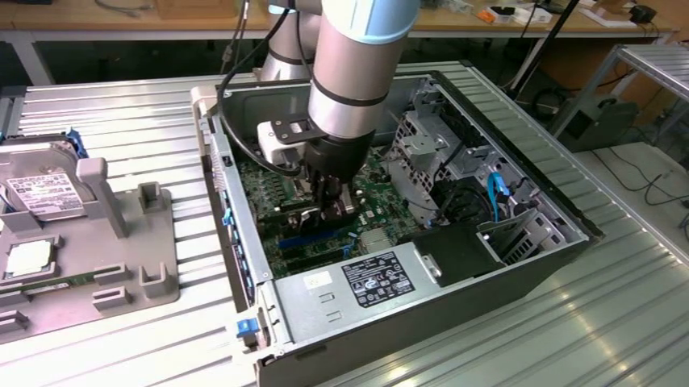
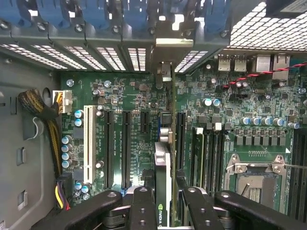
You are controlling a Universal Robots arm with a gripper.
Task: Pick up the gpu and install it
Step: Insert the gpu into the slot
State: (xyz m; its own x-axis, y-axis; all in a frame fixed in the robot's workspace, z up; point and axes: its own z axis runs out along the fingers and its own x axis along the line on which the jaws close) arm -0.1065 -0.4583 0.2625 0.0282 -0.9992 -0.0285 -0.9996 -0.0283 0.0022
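Gripper [image 2: 165,207] clamped on the gpu [image 2: 163,158], card edge-on inside the open PC case [image 1: 431,274] over the motherboard [image 2: 129,96] slots mid-board, bracket end at the case's rear slot wall.

One arm [image 1: 350,56], one gripper [image 1: 328,208], one gpu [image 2: 162,182]. One open case [image 1: 538,262] with one motherboard [image 2: 139,96], one power supply [image 1: 366,282] and one blue cable [image 1: 498,197]. The motherboard carries one white slot [image 2: 88,139] and one processor socket [image 2: 254,179]. On the surface [image 1: 603,322] there is one grey tray [image 1: 151,258], with one hard drive [image 1: 43,193].
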